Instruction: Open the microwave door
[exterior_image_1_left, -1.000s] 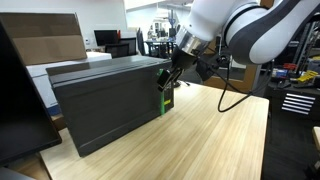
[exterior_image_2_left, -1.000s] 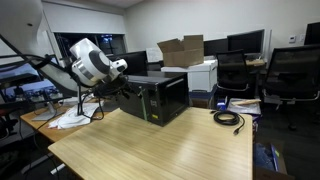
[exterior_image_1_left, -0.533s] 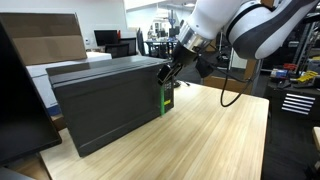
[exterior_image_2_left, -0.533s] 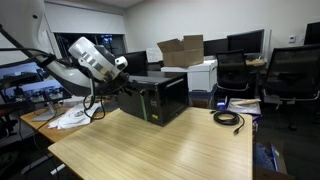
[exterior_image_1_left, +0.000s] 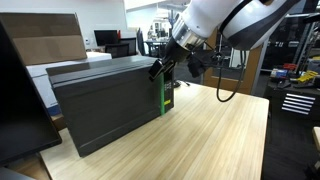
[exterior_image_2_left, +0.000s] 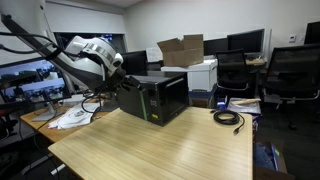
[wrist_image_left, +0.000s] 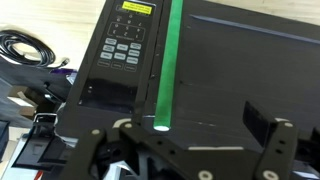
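Note:
The dark grey microwave (exterior_image_1_left: 105, 100) stands on a light wooden table (exterior_image_1_left: 210, 140) and shows in both exterior views (exterior_image_2_left: 158, 95). The microwave door (exterior_image_1_left: 110, 115) lies flush with the body, its green vertical handle (exterior_image_1_left: 163, 98) on the edge near the arm. In the wrist view the handle (wrist_image_left: 167, 60) runs between the control panel (wrist_image_left: 122, 50) and the door (wrist_image_left: 250, 70). My gripper (exterior_image_1_left: 160, 70) hovers at the handle's top end. Its fingers (wrist_image_left: 185, 150) are spread wide and hold nothing; the handle's end lies between them, nearer one finger.
A black monitor-like panel (exterior_image_1_left: 20, 95) fills the near corner. A black coiled cable (exterior_image_2_left: 228, 120) lies on the table. A white cloth lies on a side desk. A cardboard box (exterior_image_2_left: 182, 50), a white storage box (exterior_image_2_left: 203, 72) and office chairs (exterior_image_2_left: 290, 75) stand behind.
The arm has lifted and the gripper has shifted slightly up along the handle toward the microwave's top edge. The door has not moved.

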